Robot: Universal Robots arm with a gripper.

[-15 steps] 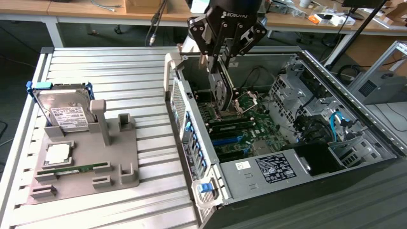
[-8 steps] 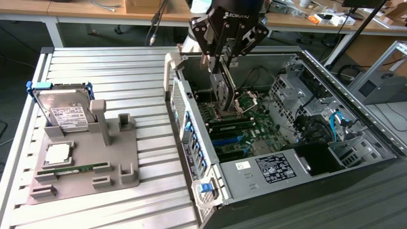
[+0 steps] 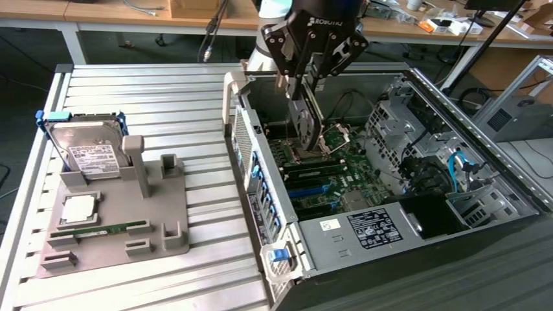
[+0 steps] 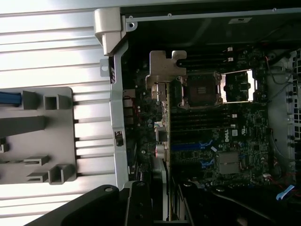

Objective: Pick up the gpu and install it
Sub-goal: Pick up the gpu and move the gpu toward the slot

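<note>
Edge-on gpu (image 4: 164,94) over the motherboard (image 4: 225,141)

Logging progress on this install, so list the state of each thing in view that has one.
end effector, shut on the gpu
gpu, held on end inside the case, hanging over the motherboard, not yet in a slot
computer case, lying on its side, open
hard drive, standing on edge in the grey holder
memory stick, lying flat in the grey holder

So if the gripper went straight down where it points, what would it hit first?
Probably the gpu it holds touches first, not the gripper: the card hangs below it over the motherboard, beside the processor socket. Exact depth is hard to judge.
</note>
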